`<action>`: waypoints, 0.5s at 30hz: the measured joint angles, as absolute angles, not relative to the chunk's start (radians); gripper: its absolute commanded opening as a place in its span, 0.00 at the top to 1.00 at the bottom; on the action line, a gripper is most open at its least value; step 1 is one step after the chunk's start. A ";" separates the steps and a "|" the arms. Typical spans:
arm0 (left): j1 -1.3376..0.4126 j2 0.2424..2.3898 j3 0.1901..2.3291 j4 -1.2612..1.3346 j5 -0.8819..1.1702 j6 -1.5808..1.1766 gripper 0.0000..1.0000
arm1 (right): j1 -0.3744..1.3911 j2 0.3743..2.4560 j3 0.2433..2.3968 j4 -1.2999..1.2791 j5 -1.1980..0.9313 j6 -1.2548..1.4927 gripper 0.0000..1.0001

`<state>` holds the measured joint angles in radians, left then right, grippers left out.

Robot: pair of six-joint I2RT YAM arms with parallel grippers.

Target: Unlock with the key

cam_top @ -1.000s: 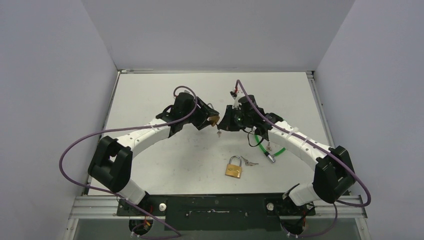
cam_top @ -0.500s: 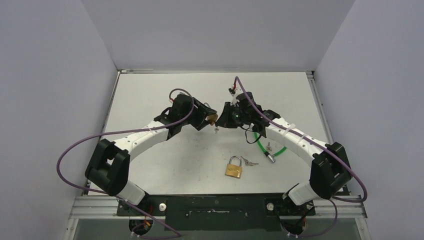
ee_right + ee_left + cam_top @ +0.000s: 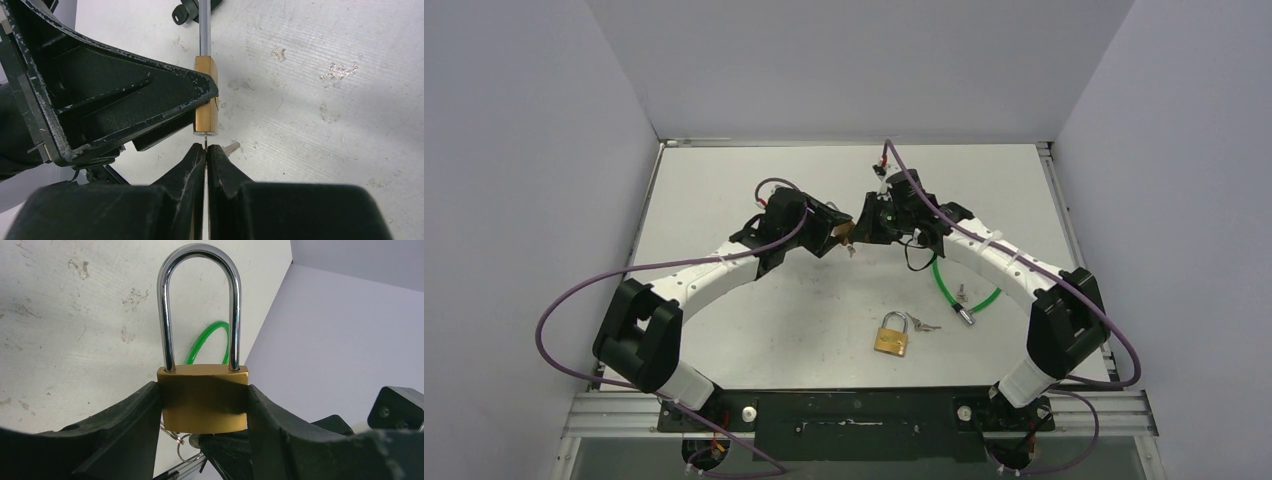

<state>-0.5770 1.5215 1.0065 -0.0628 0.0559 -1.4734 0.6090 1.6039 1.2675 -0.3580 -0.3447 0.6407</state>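
left gripper (image 3: pixel 202 402) over scuffed white table (image 3: pixel 75 315)

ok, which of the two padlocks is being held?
The brass padlock clamped between the left fingers, held aloft. The other padlock lies loose on the table.

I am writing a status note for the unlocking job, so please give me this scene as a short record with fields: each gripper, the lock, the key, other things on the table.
left gripper: shut on the held padlock, fingers on both sides of its brass body
right gripper: shut on the key
key position: tip at the held padlock's underside; depth cannot be told
shackle: closed, both legs in the body
table: second padlock with loose keys beside it; green cable
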 measured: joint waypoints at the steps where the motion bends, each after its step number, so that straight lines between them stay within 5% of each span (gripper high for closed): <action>1: -0.576 1.521 1.004 -0.060 0.056 -1.479 1.00 | 0.609 1.607 1.271 -0.361 -0.346 0.641 1.00; 15: -0.587 1.451 0.941 0.132 0.054 -1.450 1.00 | 0.450 1.516 1.015 0.066 -0.697 1.050 1.00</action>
